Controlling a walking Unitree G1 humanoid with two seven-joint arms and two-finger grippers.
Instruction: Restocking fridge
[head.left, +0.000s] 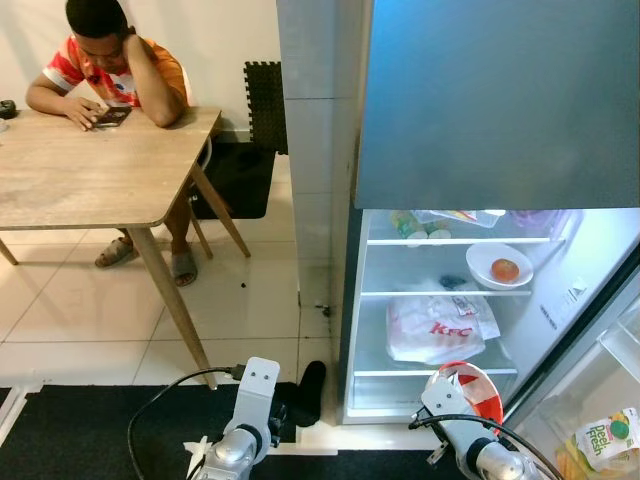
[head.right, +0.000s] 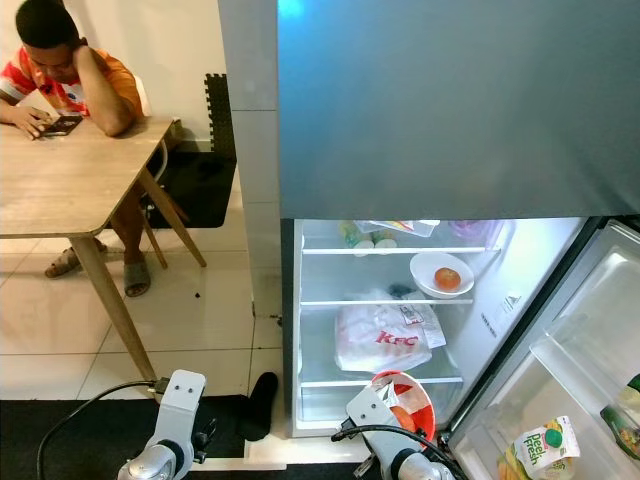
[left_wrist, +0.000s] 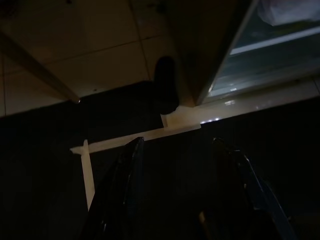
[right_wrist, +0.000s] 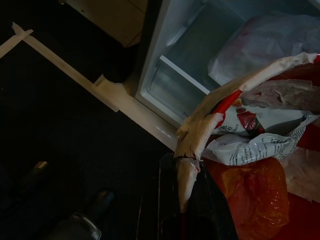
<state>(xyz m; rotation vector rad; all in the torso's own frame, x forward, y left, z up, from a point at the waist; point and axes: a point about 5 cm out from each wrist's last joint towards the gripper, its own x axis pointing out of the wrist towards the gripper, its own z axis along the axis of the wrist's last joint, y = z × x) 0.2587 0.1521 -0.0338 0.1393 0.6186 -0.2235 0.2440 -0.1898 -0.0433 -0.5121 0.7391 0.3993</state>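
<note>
I stand before the open fridge (head.left: 350, 330), on a dark mat (head.left: 90, 430) marked with pale tape (left_wrist: 145, 136).

My right gripper (right_wrist: 187, 200) is low in front of the fridge's bottom section, its fingers closed on the torn rim of a red-and-white paper bucket (head.left: 470, 390). In the right wrist view the rim is pinched between the black fingers; inside the bucket lie crumpled printed wrappers (right_wrist: 255, 145) and an orange plastic piece (right_wrist: 252, 192). The bucket hangs just outside the lowest shelf (head.left: 400, 374), not yet in the fridge.

My left gripper (left_wrist: 182, 165) hangs idle over the mat, its two fingers spread apart with nothing between them. A dark sock-like thing (left_wrist: 166, 82) lies on the floor at the fridge's corner.

Inside the fridge, a white KFC bag (head.left: 440, 328) lies on the shelf above the bucket. One shelf higher, a white bowl (head.left: 498, 266) holds something orange-red, with a small dark item (head.left: 452, 282) beside it. The top shelf carries some bottles (head.left: 405, 222) and bags I cannot make out well. The fridge door (head.right: 560, 390) stands open on my right, and a green-and-white juice carton (head.right: 540, 446) sits in its lower rack.

To my left, well apart from the fridge, a person (head.left: 110, 60) sits at a wooden table (head.left: 90, 180), head on one hand, looking at a phone (head.left: 110, 116).
</note>
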